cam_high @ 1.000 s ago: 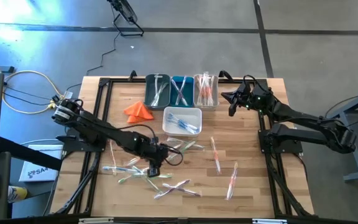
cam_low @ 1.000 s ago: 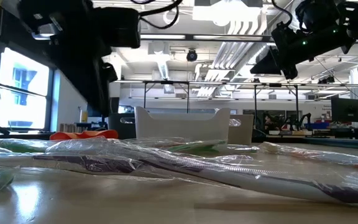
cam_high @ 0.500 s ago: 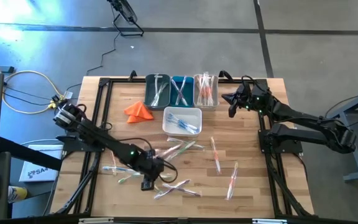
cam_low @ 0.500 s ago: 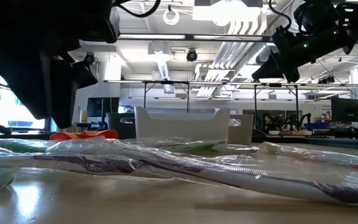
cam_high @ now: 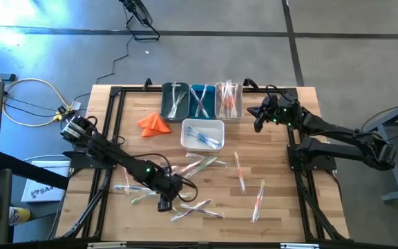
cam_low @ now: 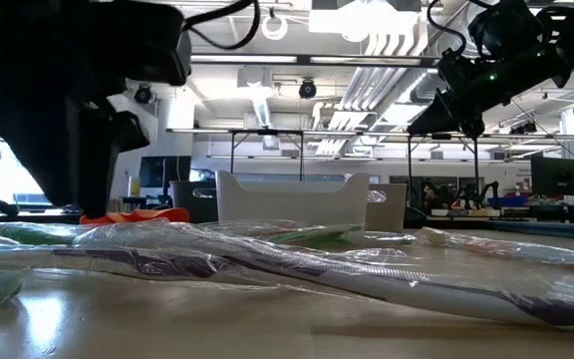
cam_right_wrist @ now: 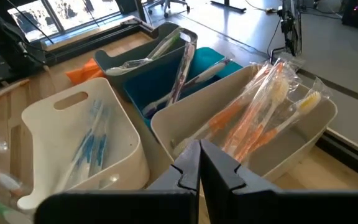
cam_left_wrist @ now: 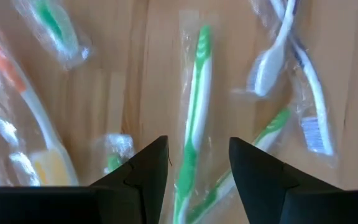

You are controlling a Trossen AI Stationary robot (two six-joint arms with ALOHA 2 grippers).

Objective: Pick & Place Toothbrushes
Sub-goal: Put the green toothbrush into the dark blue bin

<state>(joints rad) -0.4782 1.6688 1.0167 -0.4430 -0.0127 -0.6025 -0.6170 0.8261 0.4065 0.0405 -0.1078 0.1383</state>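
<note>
Several wrapped toothbrushes (cam_high: 199,209) lie scattered flat on the wooden table (cam_high: 282,214). My left gripper (cam_high: 163,204) hovers open over them near the front, pointing steeply down. In the left wrist view a green-handled toothbrush (cam_left_wrist: 194,118) lies lengthwise between my left gripper's (cam_left_wrist: 197,168) two fingers, which stand on either side of it without touching. My right gripper (cam_high: 258,116) waits shut above the table, just right of the row of bins, and in the right wrist view it (cam_right_wrist: 199,165) looks at them.
Three bins stand in a row at the far edge: a dark one (cam_high: 176,102), a blue one (cam_high: 201,102) and a clear one (cam_high: 229,102) with orange toothbrushes. A white bin (cam_high: 202,133) with blue toothbrushes sits in front. An orange cloth (cam_high: 154,123) lies to their left.
My left gripper has moved toward the table's near edge and sunk a little, staying open, and now hangs over the green toothbrush. The toothbrushes have not shifted.
</note>
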